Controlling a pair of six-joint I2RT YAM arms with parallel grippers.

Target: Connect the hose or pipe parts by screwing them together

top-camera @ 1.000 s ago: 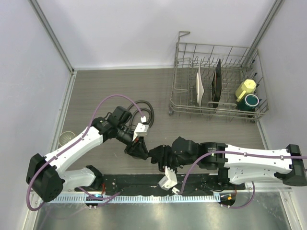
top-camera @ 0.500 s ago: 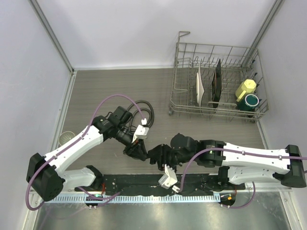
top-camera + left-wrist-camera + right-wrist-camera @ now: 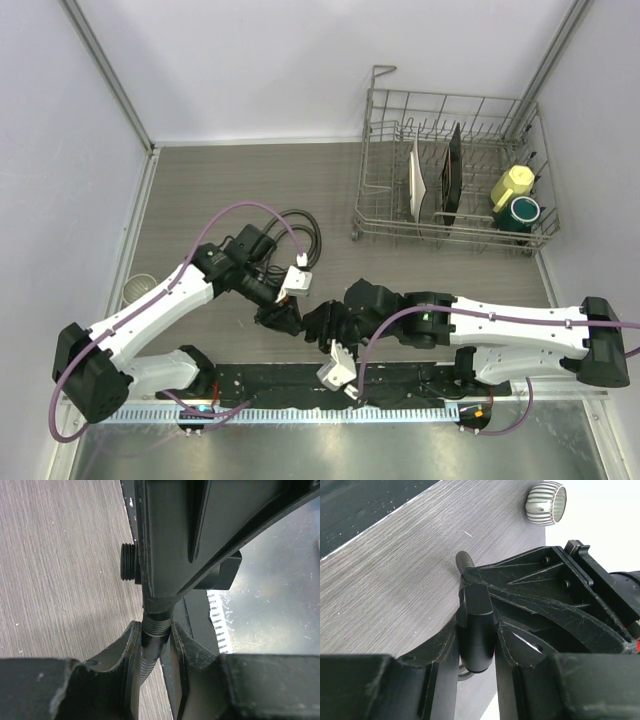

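Over counter (image 3: 200, 180) near front edge: left gripper (image 3: 154, 635) clamped on hose (image 3: 144, 672) just behind threaded connector (image 3: 156, 626); right gripper (image 3: 476, 635) clamped on T fitting (image 3: 477, 605), meeting connector. Align axes, press lightly, twist fitting; avoid cross-threading.

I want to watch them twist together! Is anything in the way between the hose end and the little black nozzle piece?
Nothing visible is. The threaded end of the hose, pinched by the left gripper, looks to sit right against the nozzle fitting that the right gripper holds.
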